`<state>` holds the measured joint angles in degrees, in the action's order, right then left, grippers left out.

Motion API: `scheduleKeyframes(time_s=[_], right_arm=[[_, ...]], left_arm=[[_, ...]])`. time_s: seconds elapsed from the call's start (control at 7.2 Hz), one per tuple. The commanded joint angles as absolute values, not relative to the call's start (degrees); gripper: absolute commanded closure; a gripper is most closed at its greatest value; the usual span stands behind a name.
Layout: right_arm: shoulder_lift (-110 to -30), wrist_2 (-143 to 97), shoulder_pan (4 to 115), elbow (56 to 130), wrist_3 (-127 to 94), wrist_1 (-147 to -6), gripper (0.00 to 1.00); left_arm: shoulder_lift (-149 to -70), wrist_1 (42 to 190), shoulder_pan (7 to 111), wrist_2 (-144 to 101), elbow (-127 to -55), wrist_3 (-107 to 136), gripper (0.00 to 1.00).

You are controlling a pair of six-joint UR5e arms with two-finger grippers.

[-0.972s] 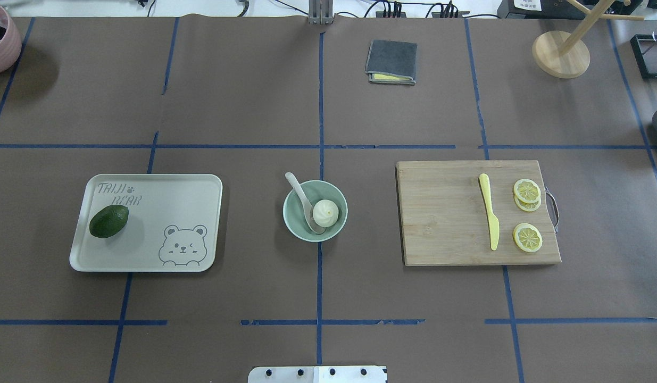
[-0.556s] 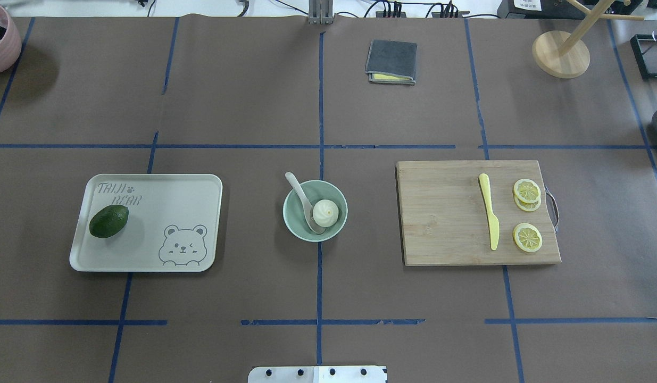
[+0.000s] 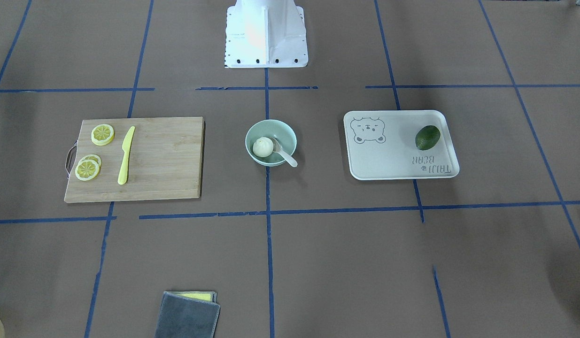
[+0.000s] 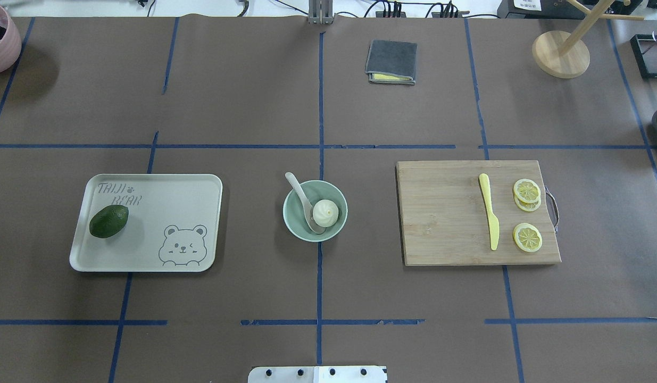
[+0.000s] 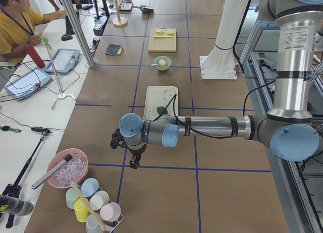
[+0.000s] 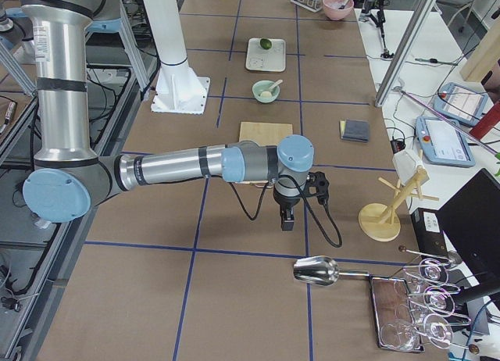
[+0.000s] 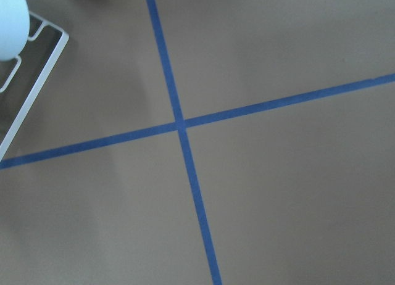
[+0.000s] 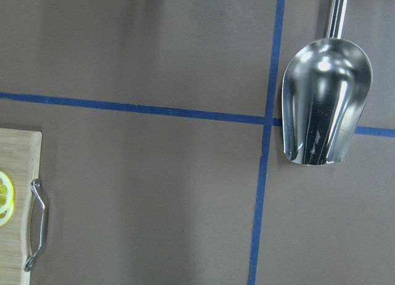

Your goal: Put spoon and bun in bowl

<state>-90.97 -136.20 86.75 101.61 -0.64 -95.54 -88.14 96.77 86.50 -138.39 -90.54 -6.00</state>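
Mint bowl (image 4: pixel 294 219): middle of the bench (image 4: pixel 243 106), bun (image 4: pixel 325 212) and spoon (image 4: pixel 301 198) inside, handle over the rim.
Left tool (image 5: pixel 133 161): hangs past the tray (image 4: pixel 152 213), well apart from the bowl; wide open.
Right tool (image 6: pixel 287 218): beyond the cutting board (image 4: pixel 445 213), far off too; wide open too.

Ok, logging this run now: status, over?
Left gripper, right gripper: far from bowl, jaws wide open. Spoon and bun inside, handle over rim. Nothing blocking.
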Motion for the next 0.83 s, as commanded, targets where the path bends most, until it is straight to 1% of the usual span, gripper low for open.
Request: scheduleKeyframes(time_s=[0.0,0.28,0.69], right_arm=[[-91.6,-136.3,86.7,102.4,-0.5,-95.5,0.0],[-91.7,-136.8,86.7,102.6,-0.9,-95.5,0.0],[-91.6,-136.4,86.7,102.3,-0.9,-95.5,0.0]], left_arm=[[-87.1,96.5,86.7,-138.4,-91.7,-6.0,0.0],[-87.3,93.7,86.7,-138.5,-91.7,-6.0,0.0],[-87.4,94.2,86.6,-138.7,-91.8,-6.0,0.0]])
